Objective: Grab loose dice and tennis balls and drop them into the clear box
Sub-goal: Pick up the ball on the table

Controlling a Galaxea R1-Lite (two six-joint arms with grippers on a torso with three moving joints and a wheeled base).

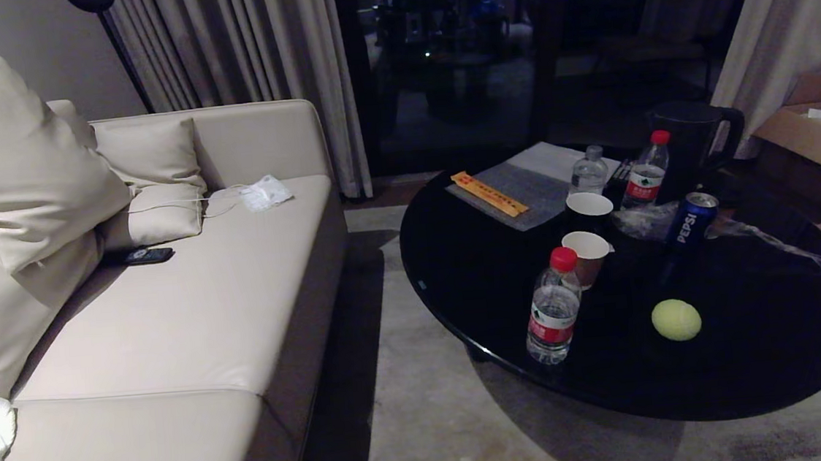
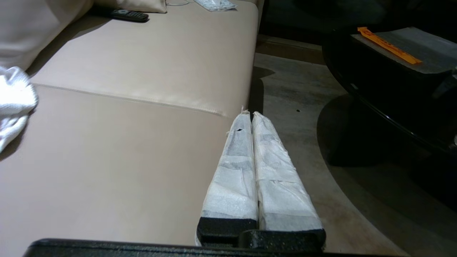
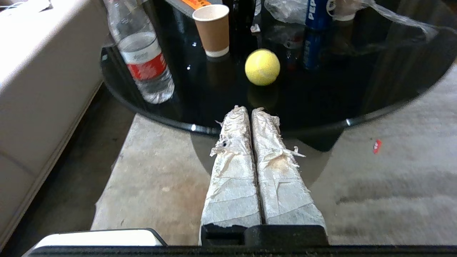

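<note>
Your left hand (image 2: 251, 114) hangs over the front edge of the beige leather sofa (image 2: 135, 107), wrapped fingers pressed together and holding nothing; beyond it lie only a white cloth (image 2: 12, 103) and a dark remote control (image 2: 128, 15), nothing for this task. Leave that arm where it is.

Your right hand (image 3: 250, 110) is likewise fully closed and empty, poised just short of the rim of the round glossy black table (image 1: 757, 350). The one task thing in sight, a fuzzy yellow-green tennis ball (image 3: 262, 67), sits straight ahead of this hand, a little way in from the rim. No dice and no clear box show in any view, so expect to search for them afterwards.

To take the ball well, spread the fingers wider than it before you advance, come in over the rim, and close around its middle so it cannot roll off the slick top.

Ahead and to the left of the hand stand a red-capped clear plastic water bottle (image 3: 142, 60) and a brown paper cup (image 3: 213, 30); ahead and to the right, a blue Pepsi can (image 3: 316, 14). The ball has open table all round it, and the grey carpet (image 3: 375, 185) gives free room.
</note>
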